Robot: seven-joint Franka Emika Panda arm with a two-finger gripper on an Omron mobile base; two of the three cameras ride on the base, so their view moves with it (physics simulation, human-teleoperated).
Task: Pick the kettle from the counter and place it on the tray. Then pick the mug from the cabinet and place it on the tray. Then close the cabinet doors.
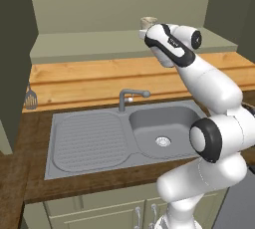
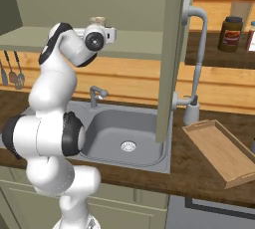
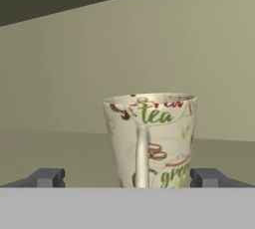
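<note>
The cream mug (image 3: 149, 141) with "tea" lettering stands upright on the pale shelf of the cabinet (image 1: 89, 44), its handle turned toward the hand. My gripper (image 3: 127, 178) is open, one fingertip on each side of the mug's lower part, not touching it. From the base the mug (image 1: 148, 22) peeks over the raised hand, and the mug (image 2: 98, 21) also shows from the other side. One cabinet door (image 2: 172, 54) hangs open, with its curved grey handle (image 2: 199, 49). The wooden tray (image 2: 219, 151) lies on the counter at the right with nothing visible on it. The kettle is out of view.
A steel sink (image 1: 99, 141) with a faucet (image 1: 130, 96) lies below the arm. A dark brown jar (image 2: 230, 34) stands on a shelf right of the open door. Utensils (image 2: 12, 71) hang on the wall at left. Another open door (image 1: 15, 63) stands at the left.
</note>
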